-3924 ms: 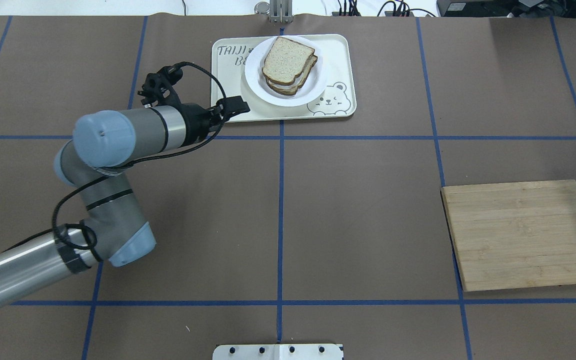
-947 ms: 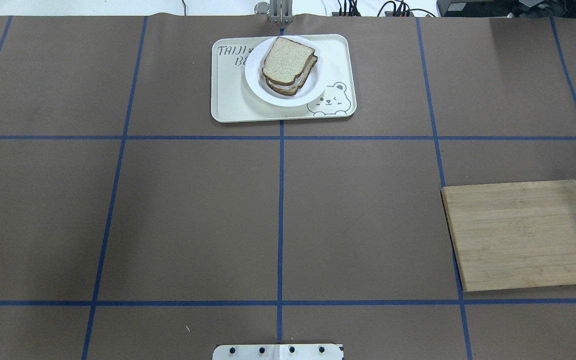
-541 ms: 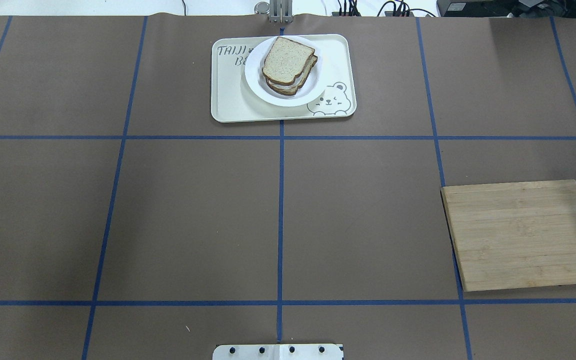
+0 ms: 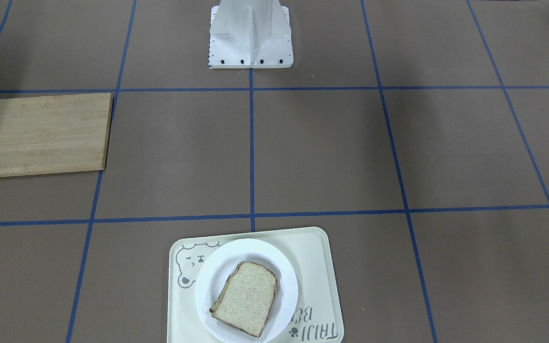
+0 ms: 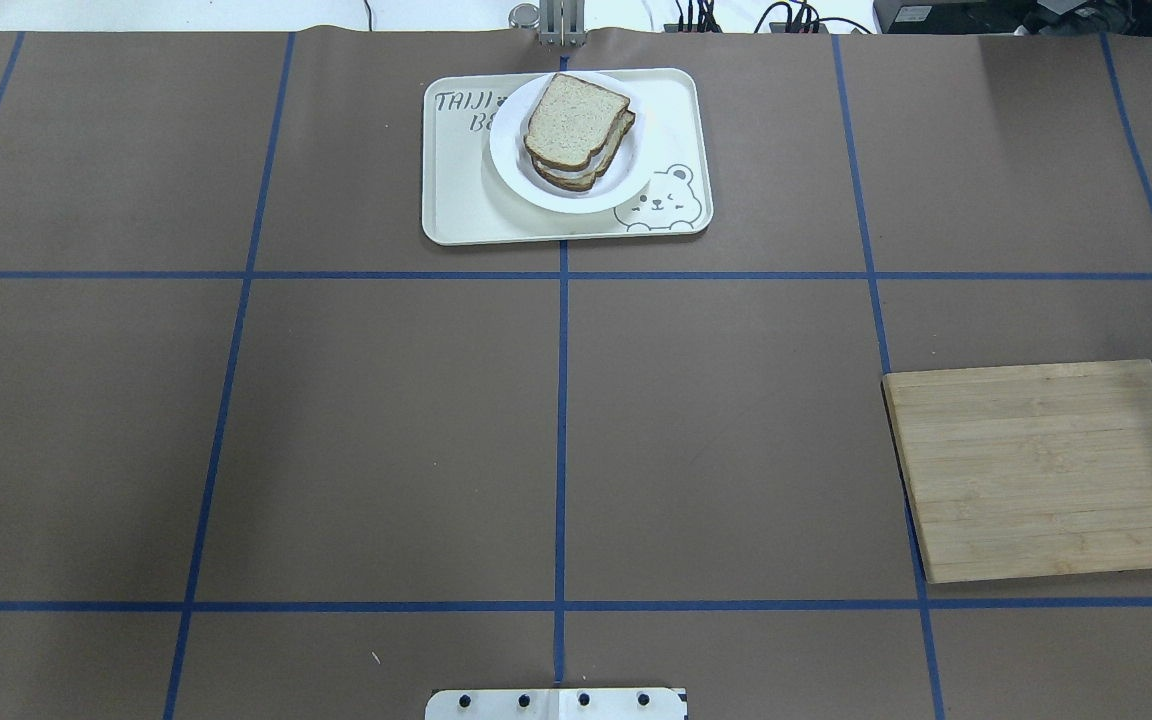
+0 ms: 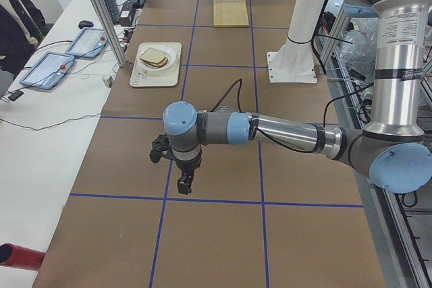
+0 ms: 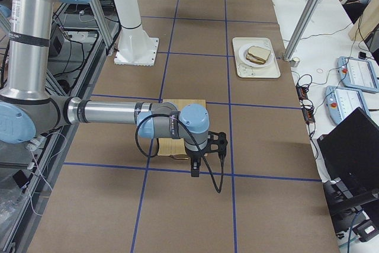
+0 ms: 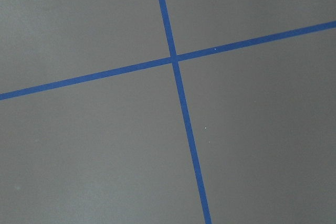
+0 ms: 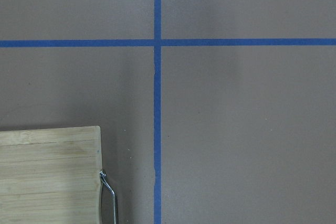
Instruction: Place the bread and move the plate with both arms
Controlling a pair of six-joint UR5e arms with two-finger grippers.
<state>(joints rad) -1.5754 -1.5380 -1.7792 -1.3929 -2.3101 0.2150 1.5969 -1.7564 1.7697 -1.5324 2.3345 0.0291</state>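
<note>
A stack of bread slices (image 5: 576, 120) lies on the round white plate (image 5: 619, 184), which stands on the cream bear-print tray (image 5: 456, 205) at the table's far middle. The front-facing view shows the bread (image 4: 246, 299) on the plate (image 4: 208, 281) too. My left gripper (image 6: 183, 183) hangs over bare table at the left end, far from the tray, and shows only in the exterior left view. My right gripper (image 7: 194, 170) hangs beyond the cutting board and shows only in the exterior right view. I cannot tell whether either gripper is open or shut.
A wooden cutting board (image 5: 1046, 470) with a metal handle lies at the right side; its corner shows in the right wrist view (image 9: 47, 177). The white pedestal (image 4: 250, 33) stands at the table's near middle. Blue tape lines grid the brown table cover.
The left arm, which reached to the tray's left edge 3.9 s ago, has left the overhead view. Bread, plate and tray have not moved.
</note>
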